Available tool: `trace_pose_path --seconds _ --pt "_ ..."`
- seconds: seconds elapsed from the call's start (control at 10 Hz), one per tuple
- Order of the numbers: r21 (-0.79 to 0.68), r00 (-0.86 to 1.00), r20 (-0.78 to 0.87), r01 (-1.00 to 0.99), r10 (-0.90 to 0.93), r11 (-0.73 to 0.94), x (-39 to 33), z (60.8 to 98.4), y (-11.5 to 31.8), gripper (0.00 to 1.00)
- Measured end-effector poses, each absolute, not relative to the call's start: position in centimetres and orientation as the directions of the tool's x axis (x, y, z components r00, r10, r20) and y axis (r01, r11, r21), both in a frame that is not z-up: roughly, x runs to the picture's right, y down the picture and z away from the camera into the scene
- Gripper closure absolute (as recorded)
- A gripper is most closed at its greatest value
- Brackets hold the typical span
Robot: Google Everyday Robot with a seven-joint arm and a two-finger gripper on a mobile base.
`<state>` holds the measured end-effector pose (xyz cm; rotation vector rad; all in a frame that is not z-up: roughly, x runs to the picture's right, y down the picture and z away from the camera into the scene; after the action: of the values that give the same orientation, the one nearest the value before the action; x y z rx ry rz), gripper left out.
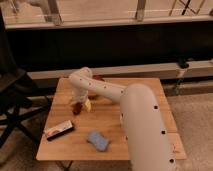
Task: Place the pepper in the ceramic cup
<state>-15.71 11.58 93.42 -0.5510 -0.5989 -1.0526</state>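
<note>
My white arm reaches from the lower right across the wooden table (145, 87) to its left part. The gripper (80, 103) hangs low over the table there, pointing down. A small dark red thing, the pepper (76, 108), sits right at the gripper's tip, on or just above the wood; I cannot tell whether it is held. A pale yellowish bit (88, 104) shows just to the right of the gripper. The ceramic cup does not show; the arm may be covering it.
A flat red-and-white box (59, 129) lies near the front left edge. A blue sponge-like object (98, 140) lies at the front middle. A red-orange rim, likely the bowl (98, 78), peeks out behind the arm. A black chair (15, 100) stands to the left.
</note>
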Motion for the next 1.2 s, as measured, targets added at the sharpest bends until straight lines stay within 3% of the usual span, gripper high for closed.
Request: trace_pose_path --seconds 1.2 --pt "-0.135 0.349 0.726 0.917 -0.593 0.375 -15.93 93.04 12.24 0.20"
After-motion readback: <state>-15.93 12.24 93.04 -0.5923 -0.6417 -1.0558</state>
